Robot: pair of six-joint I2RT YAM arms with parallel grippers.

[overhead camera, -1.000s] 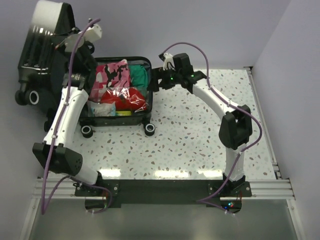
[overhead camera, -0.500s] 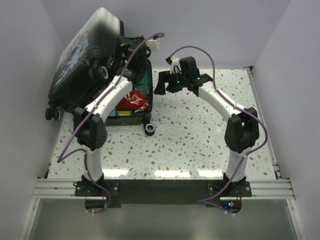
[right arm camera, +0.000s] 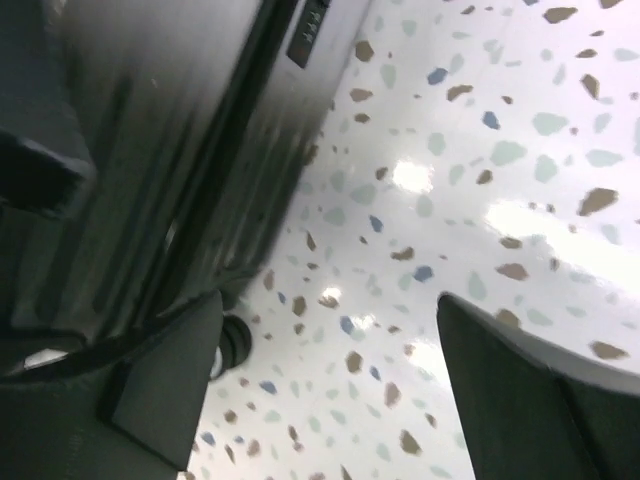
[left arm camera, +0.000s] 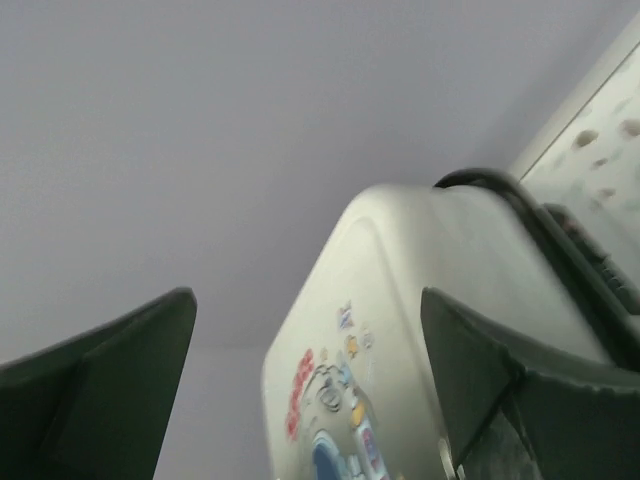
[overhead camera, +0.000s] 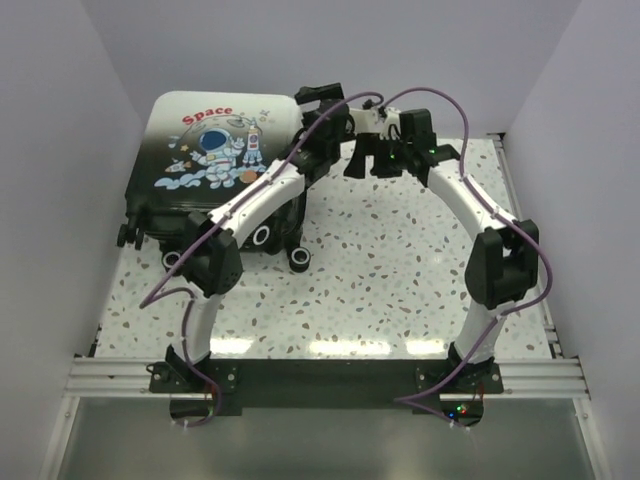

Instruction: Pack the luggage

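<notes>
Suitcase [overhead camera: 215, 150], open 1 s ago, now shut, astronaut side up, far-left on table [overhead camera: 400, 260]. L gripper [left arm camera: 305, 300] just released, jaws wide, empty. R gripper [right arm camera: 328, 300] spread, empty, beside suitcase. Packing prob. near done.

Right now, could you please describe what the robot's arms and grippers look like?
Both the left arm and right arm have white curved links, black joint housings and loose purple cables. The left gripper and right gripper each have two dark, wedge-shaped fingers.
</notes>
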